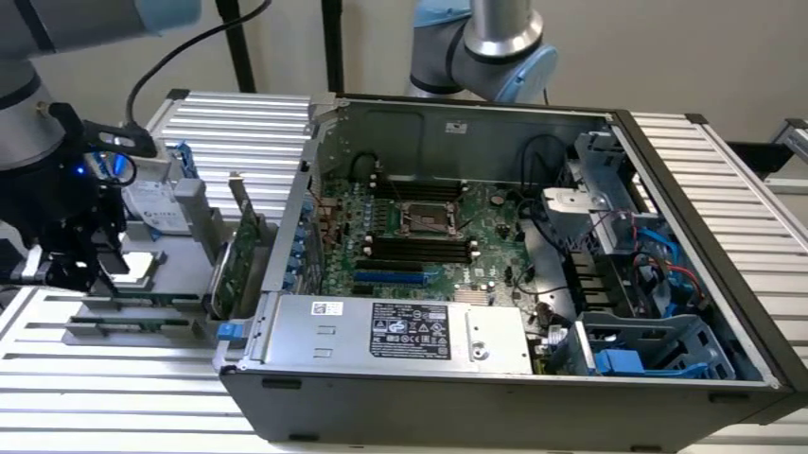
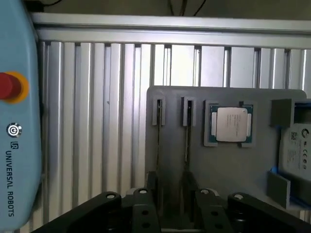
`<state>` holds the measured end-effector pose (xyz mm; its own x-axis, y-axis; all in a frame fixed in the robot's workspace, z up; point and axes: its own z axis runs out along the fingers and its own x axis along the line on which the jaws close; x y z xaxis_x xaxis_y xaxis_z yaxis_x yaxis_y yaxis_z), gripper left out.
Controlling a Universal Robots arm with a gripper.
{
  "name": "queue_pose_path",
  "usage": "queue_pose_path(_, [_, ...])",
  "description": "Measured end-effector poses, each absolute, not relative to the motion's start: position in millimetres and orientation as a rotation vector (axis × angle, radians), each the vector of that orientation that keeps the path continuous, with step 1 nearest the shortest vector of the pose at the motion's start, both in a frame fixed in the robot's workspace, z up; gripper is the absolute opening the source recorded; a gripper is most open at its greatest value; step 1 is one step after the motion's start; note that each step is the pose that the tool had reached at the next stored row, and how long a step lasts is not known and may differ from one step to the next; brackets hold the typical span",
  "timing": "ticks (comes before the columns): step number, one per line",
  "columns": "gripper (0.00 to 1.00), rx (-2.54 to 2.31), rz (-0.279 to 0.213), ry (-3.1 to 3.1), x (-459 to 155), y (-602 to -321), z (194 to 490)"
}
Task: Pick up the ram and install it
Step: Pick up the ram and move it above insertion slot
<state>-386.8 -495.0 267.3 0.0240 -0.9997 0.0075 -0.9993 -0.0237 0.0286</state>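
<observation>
Two rams stand on edge in the slots of a grey holder (image 2: 228,170), showing as thin dark strips: one ram (image 2: 158,141) and a second ram (image 2: 187,145) beside it. My gripper (image 2: 170,191) hovers low over the near ends of these slots. Its black fingers (image 2: 151,187) stand apart, so it is open, with only bare holder between them. In the exterior view the gripper (image 1: 66,276) hangs over the holder (image 1: 151,307) at the exterior view's left, outside the open computer case (image 1: 505,388). Black memory slots (image 1: 417,248) lie on the green motherboard inside.
On the holder are a processor chip (image 2: 231,124), a hard drive with blue rails (image 2: 294,150) and a tall green expansion card (image 1: 240,255). A blue teach pendant (image 2: 14,121) lies on the ribbed aluminium table. A second arm (image 1: 486,47) stands behind the case.
</observation>
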Motion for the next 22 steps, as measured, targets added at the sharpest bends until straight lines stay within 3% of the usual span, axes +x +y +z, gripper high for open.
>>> queue_pose_path(22, [1.0, 2.236, -0.023, -2.17, -387.5, -501.5, 222.6])
